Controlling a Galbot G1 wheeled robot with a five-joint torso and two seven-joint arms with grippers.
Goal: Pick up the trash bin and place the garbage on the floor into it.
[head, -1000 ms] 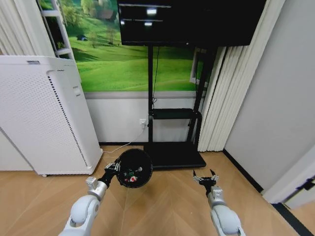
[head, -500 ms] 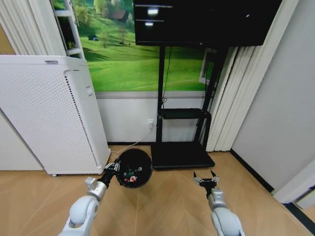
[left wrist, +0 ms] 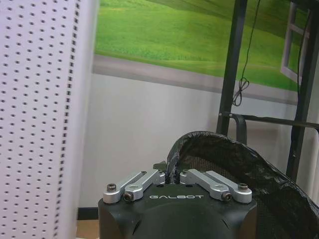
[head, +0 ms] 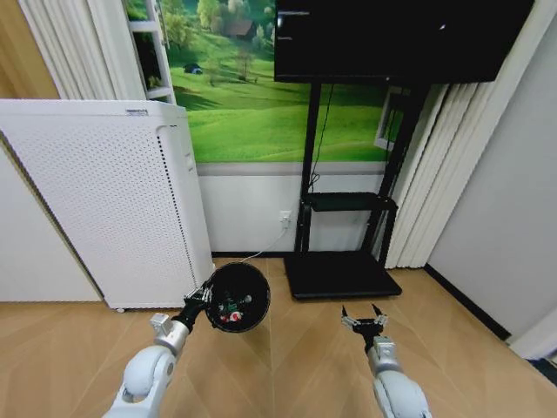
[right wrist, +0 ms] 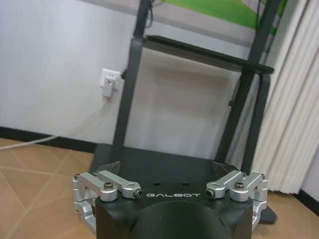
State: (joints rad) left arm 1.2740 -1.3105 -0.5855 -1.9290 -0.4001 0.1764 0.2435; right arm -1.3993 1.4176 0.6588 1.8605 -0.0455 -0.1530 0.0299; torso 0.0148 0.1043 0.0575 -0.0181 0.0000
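Left gripper [head: 202, 300] has its fingers clamped on the rim of the trash bin [head: 237, 297], holding it off the floor, mouth tipped toward the head camera. The bin sits at about 7 o'clock in the head view, just in front of the white appliance [head: 113, 200]. Red-and-white and green bits of the garbage [head: 230, 313] lie inside the bin. Right gripper [head: 365, 320] is at 5 o'clock, fingers spread wide, holding nothing, facing the TV stand [right wrist: 149, 164]. No loose litter on the visible floor [head: 296, 348].

My read: collection phase is done or nearly done. Next move needs a scan of the floor for leftovers, else setting the bin down upright.
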